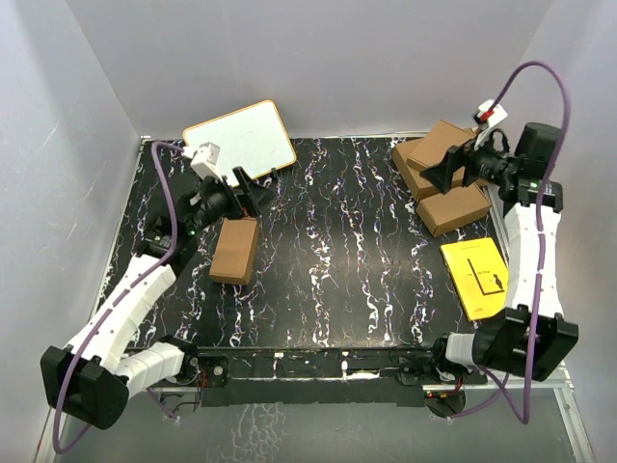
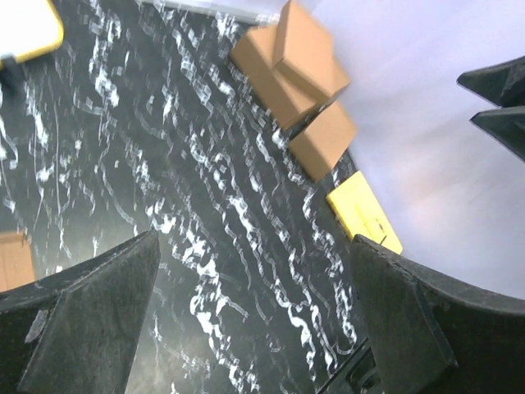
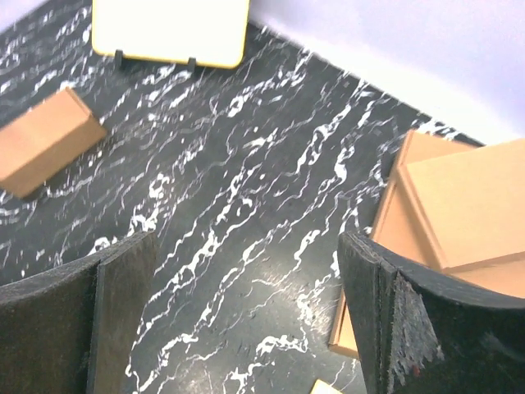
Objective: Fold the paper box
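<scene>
Paper box: the small plain brown cardboard carton lies flat on the left part of the black, white-veined tabletop, its long side running roughly away from the arm bases, well apart from the other cartons
Left gripper: the black two-finger left gripper hangs just beyond the far end of the paper box, jaws spread wide with nothing between them; in its wrist view the box only peeks in at the left edge, outside the fingers
Right gripper: the black right gripper hangs over the cartons at the far right, jaws wide apart and empty; its wrist view shows only tabletop between the fingers
Cartons: three larger flat brown cartons overlap one another by the far right edge
Yellow sheet: a yellow sheet with black lines lies flat beside the right arm, just nearer than the cartons
Board: a white rectangular board with a yellow-orange rim stands at the back left, behind the left gripper
</scene>
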Controlling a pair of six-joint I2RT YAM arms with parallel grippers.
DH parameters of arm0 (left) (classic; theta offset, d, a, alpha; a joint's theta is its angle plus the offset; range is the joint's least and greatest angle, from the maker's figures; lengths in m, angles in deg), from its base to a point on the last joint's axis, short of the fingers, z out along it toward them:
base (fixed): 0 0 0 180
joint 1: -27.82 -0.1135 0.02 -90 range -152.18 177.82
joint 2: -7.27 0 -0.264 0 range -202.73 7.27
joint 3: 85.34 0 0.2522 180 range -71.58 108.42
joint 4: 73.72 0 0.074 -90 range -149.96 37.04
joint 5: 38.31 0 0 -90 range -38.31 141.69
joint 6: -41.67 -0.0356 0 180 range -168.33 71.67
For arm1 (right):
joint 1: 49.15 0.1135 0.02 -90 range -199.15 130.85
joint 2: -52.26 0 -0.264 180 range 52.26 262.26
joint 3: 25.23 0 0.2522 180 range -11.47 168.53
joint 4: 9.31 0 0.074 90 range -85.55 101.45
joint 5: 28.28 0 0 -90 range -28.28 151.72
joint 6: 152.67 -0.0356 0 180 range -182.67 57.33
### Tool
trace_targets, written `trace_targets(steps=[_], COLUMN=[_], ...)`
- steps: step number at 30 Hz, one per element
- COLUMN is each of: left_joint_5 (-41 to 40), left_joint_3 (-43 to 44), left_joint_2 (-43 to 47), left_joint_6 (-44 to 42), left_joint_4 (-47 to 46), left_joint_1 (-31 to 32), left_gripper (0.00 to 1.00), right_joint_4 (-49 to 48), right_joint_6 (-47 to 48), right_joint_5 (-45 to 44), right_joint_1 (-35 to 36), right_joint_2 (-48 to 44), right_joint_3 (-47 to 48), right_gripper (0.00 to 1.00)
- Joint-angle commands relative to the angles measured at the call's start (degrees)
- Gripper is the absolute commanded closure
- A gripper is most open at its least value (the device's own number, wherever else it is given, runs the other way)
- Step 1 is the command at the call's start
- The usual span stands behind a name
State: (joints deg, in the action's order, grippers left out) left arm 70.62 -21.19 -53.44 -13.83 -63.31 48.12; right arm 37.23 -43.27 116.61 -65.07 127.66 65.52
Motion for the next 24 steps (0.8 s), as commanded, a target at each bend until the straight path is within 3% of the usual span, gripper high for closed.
trace_targets(steps=[1,10,16,24], left_joint_5=[-0.1,-2.2,-1.9,-3.4], left_joint_3=[9.9,18.4,18.1,17.1], left_joint_2=[2.5,4.3,5.5,7.5], left_joint_6=[-2.4,-4.5,-4.8,-5.6], left_joint_4=[6.3,12.1,13.3,15.3], left_joint_1=[-0.5,-0.5,-0.5,-0.5], left_gripper=[0.03,0.03,0.03,0.03], right_joint_4=[-3.3,-8.9,-9.4,-10.4], right_joint_6=[-10.1,-23.8,-26.7,-27.5], right_joint_5=[-0.8,-5.6,-8.7,-4.8], right_joint_1=[-1.3,-1.3,-1.3,-1.7], right_joint_2=[-4.5,-11.4,-13.4,-13.6], right_joint_3=[6.1,9.5,7.3,5.0], right_gripper=[0.01,0.01,0.01,0.01])
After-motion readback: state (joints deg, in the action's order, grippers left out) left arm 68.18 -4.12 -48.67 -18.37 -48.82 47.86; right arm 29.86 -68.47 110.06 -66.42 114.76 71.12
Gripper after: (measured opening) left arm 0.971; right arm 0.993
